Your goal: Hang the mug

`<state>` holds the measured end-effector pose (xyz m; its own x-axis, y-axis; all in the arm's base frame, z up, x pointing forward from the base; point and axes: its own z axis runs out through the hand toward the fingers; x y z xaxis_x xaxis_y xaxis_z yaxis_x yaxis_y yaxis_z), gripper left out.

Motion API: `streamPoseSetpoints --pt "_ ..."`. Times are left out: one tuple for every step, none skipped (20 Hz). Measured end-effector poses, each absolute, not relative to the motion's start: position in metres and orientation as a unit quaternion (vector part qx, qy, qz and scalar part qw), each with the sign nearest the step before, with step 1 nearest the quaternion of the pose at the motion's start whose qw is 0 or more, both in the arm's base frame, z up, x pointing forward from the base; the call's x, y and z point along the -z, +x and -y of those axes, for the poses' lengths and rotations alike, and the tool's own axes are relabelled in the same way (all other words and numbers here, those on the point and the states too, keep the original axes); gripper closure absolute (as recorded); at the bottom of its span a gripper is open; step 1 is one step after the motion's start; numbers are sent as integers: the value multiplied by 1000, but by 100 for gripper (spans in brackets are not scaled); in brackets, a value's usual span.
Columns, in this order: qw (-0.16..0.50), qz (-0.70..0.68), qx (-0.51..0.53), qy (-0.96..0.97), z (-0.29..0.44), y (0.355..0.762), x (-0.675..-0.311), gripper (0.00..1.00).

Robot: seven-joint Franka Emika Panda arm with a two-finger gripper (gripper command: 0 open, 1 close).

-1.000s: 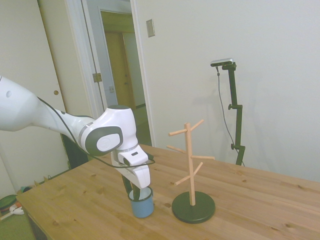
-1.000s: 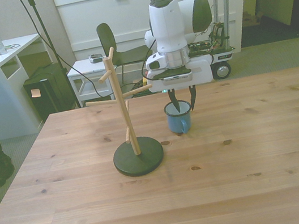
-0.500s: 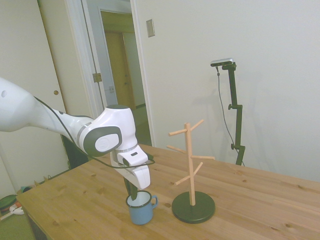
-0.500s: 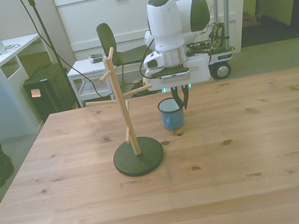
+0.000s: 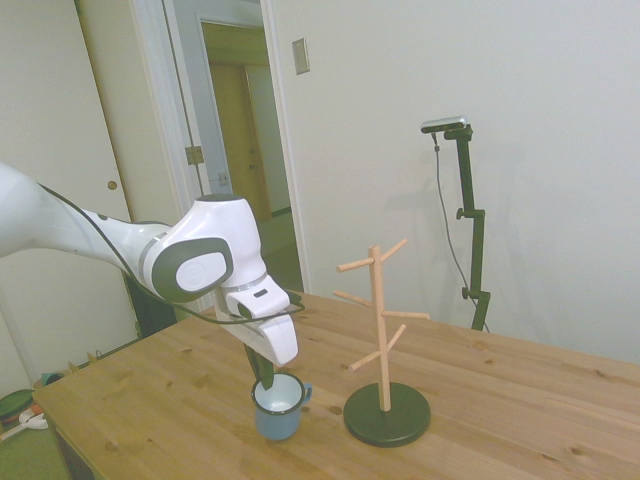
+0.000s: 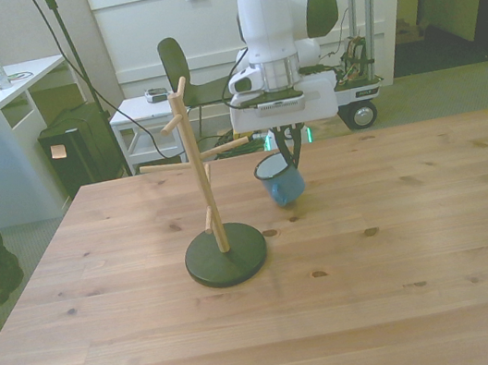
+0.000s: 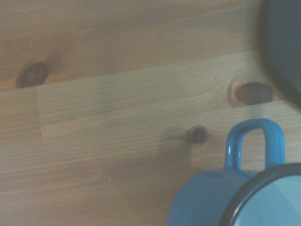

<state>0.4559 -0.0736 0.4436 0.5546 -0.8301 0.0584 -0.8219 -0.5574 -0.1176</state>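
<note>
Fingers (image 6: 289,158) clenched on mug (image 6: 281,180) rim; mug hangs tilted below, clear of table (image 6: 405,249).

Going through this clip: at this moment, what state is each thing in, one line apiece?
mug: held by its rim, lifted off the table, tilted, empty.
hand: shut on the mug's rim.
peg tree: upright on its dark round base, all pegs bare.
table: carries only the peg tree.
</note>
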Motion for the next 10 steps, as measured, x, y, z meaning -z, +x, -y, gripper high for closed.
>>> streamPoseSetpoints --pt "37 -468 56 -881 74 456 -452 100" --pt "37 -467 57 -882 75 457 -457 100" --pt "36 -466 58 -882 74 459 -460 100" --pt "35 -465 58 -883 74 461 -460 100" --pt "33 -463 58 -884 73 464 -460 100" --pt "32 -461 60 -884 73 466 -462 100" --pt "32 -460 63 -885 72 468 -467 100" --pt "33 -460 66 -885 73 471 -474 100" --pt "34 -460 69 -885 73 472 -483 100" --pt "34 -459 73 -885 73 474 -493 100"
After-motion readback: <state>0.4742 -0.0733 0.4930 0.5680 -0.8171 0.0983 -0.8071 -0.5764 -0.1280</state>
